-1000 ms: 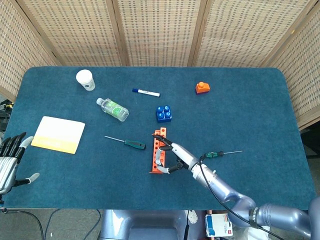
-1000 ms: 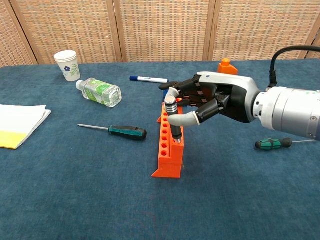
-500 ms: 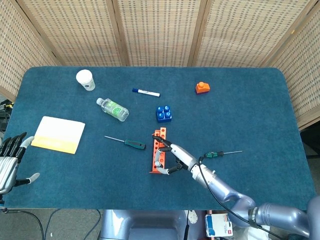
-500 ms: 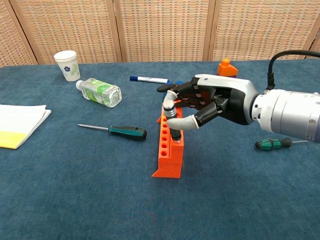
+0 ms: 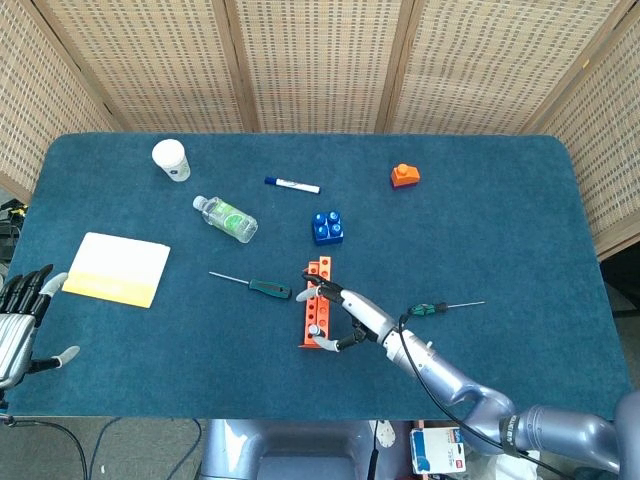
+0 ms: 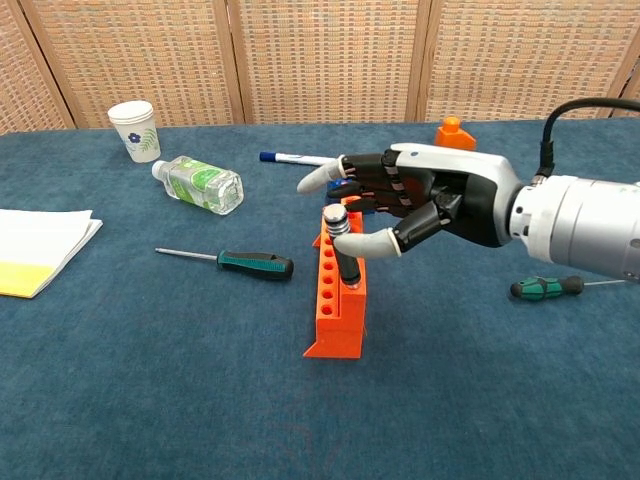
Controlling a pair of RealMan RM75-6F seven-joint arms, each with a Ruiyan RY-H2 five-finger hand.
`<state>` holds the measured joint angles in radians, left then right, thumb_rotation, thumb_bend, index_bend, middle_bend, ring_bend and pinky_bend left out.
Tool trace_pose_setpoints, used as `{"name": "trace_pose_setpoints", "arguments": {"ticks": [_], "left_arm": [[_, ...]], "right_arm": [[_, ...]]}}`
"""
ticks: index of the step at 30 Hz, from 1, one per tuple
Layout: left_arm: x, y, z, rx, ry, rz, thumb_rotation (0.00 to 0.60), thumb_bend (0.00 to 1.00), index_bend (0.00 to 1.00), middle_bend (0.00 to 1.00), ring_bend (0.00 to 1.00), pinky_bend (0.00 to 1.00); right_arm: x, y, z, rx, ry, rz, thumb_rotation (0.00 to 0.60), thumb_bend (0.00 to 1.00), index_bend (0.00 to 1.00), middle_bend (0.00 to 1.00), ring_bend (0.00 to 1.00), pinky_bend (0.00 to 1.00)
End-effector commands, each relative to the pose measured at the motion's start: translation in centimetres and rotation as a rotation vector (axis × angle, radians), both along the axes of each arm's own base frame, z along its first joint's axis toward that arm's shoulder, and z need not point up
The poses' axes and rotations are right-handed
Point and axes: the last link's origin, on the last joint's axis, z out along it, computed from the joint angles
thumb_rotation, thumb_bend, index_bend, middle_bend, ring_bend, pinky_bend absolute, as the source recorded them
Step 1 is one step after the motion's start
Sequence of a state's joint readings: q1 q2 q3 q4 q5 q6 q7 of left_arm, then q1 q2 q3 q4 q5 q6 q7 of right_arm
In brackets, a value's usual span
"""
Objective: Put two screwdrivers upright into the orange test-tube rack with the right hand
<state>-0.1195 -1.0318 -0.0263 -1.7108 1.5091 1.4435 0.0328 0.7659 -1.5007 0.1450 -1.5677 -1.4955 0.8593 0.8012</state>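
The orange test-tube rack (image 6: 335, 300) (image 5: 312, 320) lies mid-table. A black-handled screwdriver (image 6: 343, 250) with a silver cap stands upright in one of its holes. My right hand (image 6: 425, 205) (image 5: 350, 315) hovers just right of it, fingers spread above the handle and the thumb close beside it, gripping nothing. A green-handled screwdriver (image 6: 255, 264) (image 5: 260, 286) lies flat to the rack's left. Another green one (image 6: 545, 287) (image 5: 432, 308) lies to the right, behind my forearm. My left hand (image 5: 20, 320) hovers open over the table's left edge.
A paper cup (image 5: 171, 159), a plastic bottle (image 5: 225, 218) and a marker (image 5: 292, 185) lie at the back left. A blue block (image 5: 327, 228) sits just behind the rack, an orange block (image 5: 404, 176) farther back. A yellow notepad (image 5: 116, 268) lies at the left.
My right hand's fingers have lifted off the screwdriver's top and spread out. The screwdriver now stands in the rack by itself. The left hand has not moved.
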Motion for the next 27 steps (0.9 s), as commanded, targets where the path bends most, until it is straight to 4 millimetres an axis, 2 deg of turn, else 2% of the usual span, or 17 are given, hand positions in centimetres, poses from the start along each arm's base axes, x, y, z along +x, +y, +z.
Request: {"name": "trace_pose_setpoints", "arguments": {"ticks": [1,7,13,18,22,27], "left_arm": [[0.0,0.0,0.0,-0.001,0.0,-0.001,0.6,0.0,0.0,0.0,0.0,0.0],[0.0,0.0,0.0,-0.002,0.0,-0.002,0.6,0.0,0.0,0.0,0.0,0.0],[0.1,-0.1,-0.1,-0.006,0.0,-0.007,0.6,0.0,0.0,0.0,0.0,0.0],[0.2,-0.3,0.0,-0.006,-0.003,-0.013,0.6,0.0,0.0,0.0,0.0,0.0],[0.2,-0.4,0.1,-0.005,-0.008,-0.016,0.6,0.0,0.0,0.0,0.0,0.0],[0.2,-0.5,0.3,-0.004,-0.015,-0.02,0.6,0.0,0.0,0.0,0.0,0.0]], "right_arm": [[0.1,0.0,0.2,-0.01,-0.002,0.008,0.6,0.42,0.12,0.0,0.0,0.0],[0.5,-0.1,1.5,-0.079,-0.028,0.032,0.6,0.42,0.02,0.0,0.0,0.0],[1.0,0.3,3.6,-0.13,-0.032,0.081,0.6,0.42,0.01,0.0,0.0,0.0],[1.3,1.6,5.3,-0.169,0.009,0.157,0.6,0.42,0.01,0.0,0.0,0.0],[0.7,2.4,6.2,-0.231,0.081,0.226,0.6,0.43,0.01,0.0,0.0,0.0],[-1.0,3.2,7.0,-0.348,0.22,0.331,0.6,0.43,0.01,0.0,0.0,0.0]]}}
